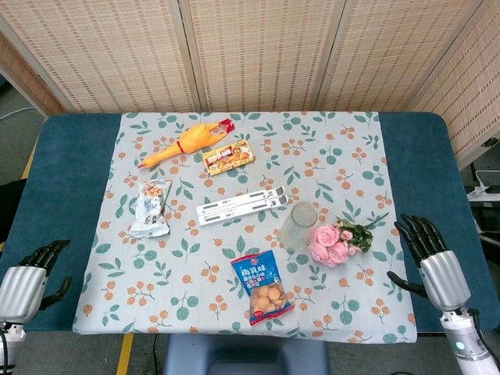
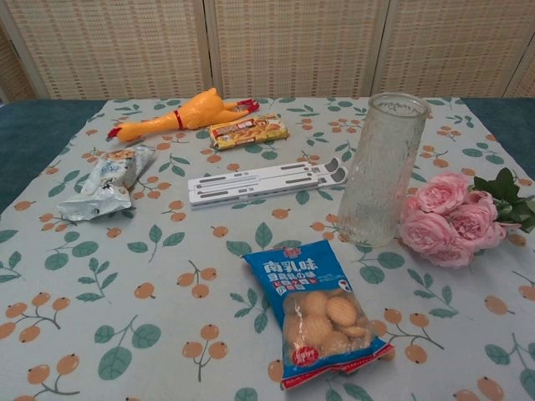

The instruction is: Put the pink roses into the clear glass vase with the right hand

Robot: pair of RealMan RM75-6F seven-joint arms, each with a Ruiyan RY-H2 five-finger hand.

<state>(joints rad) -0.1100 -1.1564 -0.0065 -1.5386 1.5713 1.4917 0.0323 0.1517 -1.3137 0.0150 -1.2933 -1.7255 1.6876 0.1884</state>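
The pink roses point(image 1: 333, 241) point(image 2: 451, 220) lie on the floral tablecloth, blooms toward the vase, green leaves and stems trailing to the right. The clear glass vase point(image 1: 298, 226) point(image 2: 381, 167) stands upright and empty just left of the blooms. My right hand point(image 1: 428, 251) hovers at the table's right edge, well to the right of the roses, fingers spread and holding nothing. My left hand point(image 1: 31, 270) hangs at the near left edge, fingers loosely apart, empty. Neither hand shows in the chest view.
A blue biscuit bag point(image 1: 263, 287) lies in front of the vase. A white folding stand point(image 1: 241, 206) lies behind it. Further back are a rubber chicken point(image 1: 187, 142) and an orange snack pack point(image 1: 228, 157). A silvery snack bag point(image 1: 150, 208) sits left.
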